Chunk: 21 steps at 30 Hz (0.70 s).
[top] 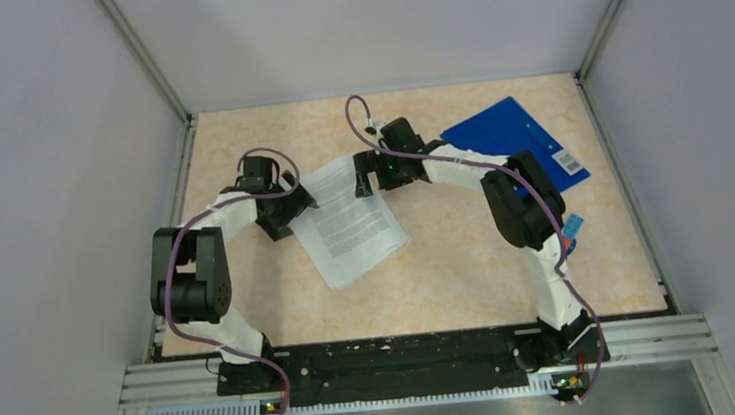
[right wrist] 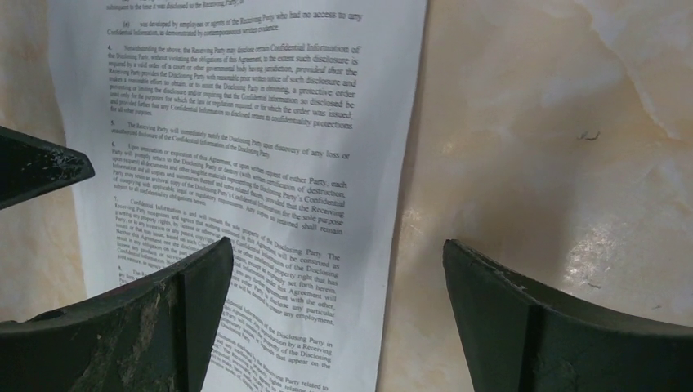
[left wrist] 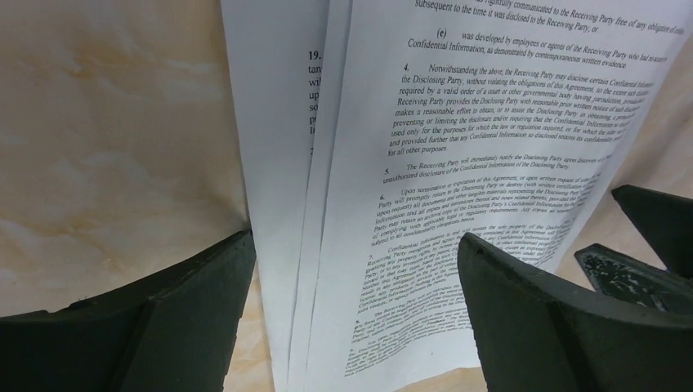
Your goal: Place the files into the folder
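The files (top: 350, 221) are a loose stack of white printed sheets lying flat in the middle of the table, slightly fanned. The bright blue folder (top: 508, 135) lies shut at the back right, a white barcode label on its cover. My left gripper (top: 295, 202) sits at the stack's left edge, open, its fingers straddling the sheets' edge (left wrist: 327, 245). Over the stack's far right corner is my right gripper (top: 366, 179), also open; one finger hangs above the paper (right wrist: 270, 204), the other above bare table. Neither holds anything.
A small orange-and-blue object (top: 570, 232) lies at the right, partly behind the right arm. Grey walls enclose the marbled beige table (top: 450, 281) on three sides. The right arm's elbow overlaps the folder's near corner.
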Available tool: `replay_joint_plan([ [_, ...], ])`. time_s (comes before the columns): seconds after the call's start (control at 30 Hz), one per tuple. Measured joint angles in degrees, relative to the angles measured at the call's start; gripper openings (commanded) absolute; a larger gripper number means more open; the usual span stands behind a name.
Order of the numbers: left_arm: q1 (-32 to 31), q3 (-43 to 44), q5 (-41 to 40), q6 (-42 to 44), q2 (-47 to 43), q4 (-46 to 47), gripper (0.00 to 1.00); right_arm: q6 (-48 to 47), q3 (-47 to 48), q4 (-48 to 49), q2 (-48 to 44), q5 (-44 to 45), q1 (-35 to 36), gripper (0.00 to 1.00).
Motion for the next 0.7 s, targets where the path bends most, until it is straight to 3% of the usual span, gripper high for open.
replay_joint_plan([
  [0.53,0.0,10.5,2.9,2.8,7.9,-1.3,0.98,4.5,-0.6,1.6,0.0,3.8,3.7,0.99],
  [0.7,0.4,10.6,-1.2,3.6,7.5,-4.4,0.98,5.5,-0.6,1.6,0.0,5.4,4.1,0.99],
])
